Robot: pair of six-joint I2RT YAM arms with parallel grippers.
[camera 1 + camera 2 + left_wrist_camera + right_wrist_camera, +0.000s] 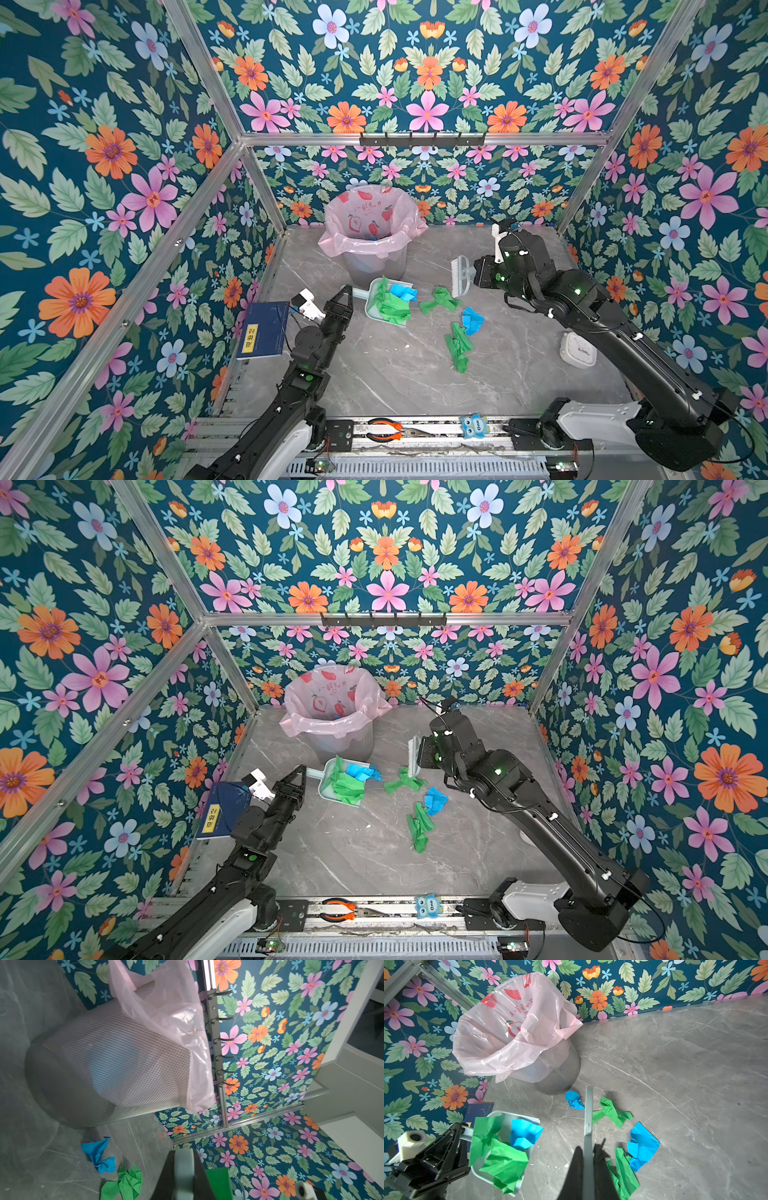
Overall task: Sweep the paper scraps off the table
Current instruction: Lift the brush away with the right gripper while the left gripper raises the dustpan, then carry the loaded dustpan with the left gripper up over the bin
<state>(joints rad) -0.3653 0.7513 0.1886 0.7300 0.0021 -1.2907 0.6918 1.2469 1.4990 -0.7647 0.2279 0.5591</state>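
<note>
Above the grey marble table (pixel 395 374) a pale green dustpan (pixel 371 291) holds crumpled green and blue paper scraps (pixel 390 305). My left gripper (pixel 343 293) is shut on the dustpan's handle (pixel 184 1178). Three loose scraps lie to its right: a green one (pixel 440 300), a blue one (pixel 473 320) and another green one (pixel 459 345). A small blue scrap (pixel 574 1100) lies near the bin. My right gripper (pixel 476 274) is shut on a small brush (pixel 460 276), whose bristles are well above the table.
A mesh bin (pixel 374 232) lined with a pink bag stands at the back, just behind the dustpan. A dark blue book (pixel 264 330) leans at the left wall. A white round object (pixel 577 351) lies under the right arm. Pliers (pixel 384 430) and an owl figure (pixel 473 426) sit on the front rail.
</note>
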